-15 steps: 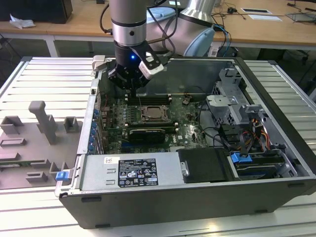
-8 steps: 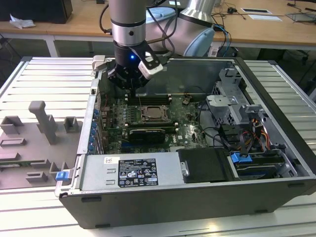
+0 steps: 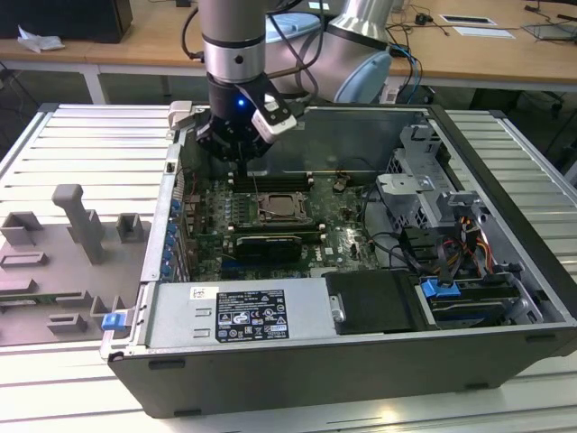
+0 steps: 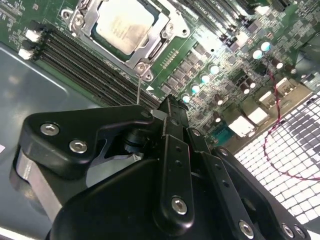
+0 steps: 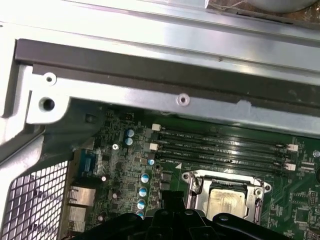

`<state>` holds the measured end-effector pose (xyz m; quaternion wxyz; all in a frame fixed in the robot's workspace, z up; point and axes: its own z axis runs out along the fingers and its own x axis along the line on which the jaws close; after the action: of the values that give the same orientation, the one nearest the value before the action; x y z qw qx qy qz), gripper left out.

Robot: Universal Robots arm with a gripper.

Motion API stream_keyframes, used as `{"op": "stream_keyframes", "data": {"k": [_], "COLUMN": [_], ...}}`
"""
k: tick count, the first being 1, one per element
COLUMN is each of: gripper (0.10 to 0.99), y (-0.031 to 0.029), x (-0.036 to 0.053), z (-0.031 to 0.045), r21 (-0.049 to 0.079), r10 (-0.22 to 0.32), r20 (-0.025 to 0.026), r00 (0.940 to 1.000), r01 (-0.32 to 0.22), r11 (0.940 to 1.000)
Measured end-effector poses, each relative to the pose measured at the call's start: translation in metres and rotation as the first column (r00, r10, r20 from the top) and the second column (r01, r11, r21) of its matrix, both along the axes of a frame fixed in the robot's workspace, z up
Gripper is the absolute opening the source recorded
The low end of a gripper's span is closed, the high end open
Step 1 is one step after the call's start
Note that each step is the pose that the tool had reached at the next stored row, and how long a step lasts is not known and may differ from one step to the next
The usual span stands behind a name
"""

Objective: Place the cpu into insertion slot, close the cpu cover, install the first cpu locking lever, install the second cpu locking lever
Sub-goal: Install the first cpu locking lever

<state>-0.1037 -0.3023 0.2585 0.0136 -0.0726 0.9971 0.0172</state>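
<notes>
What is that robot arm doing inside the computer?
The robot arm is working on an open computer case. Its end effector hangs over the green board, near the black memory slots. The cpu already sits in its slot, with the cover closed down around it. In the second wrist view a thin lever stands up beside the socket, close to the end effector.
</notes>
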Motion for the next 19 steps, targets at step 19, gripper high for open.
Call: {"op": "stream_keyframes", "data": {"k": [19], "gripper": [0.106], "y": [0.0124], "x": [0.0257], "z": [-0.0034], "r21": [0.0], "r10": [-0.029], "r20": [-0.0002], "r00": [0.9996], "r01": [0.029], "r11": [0.9996]}}
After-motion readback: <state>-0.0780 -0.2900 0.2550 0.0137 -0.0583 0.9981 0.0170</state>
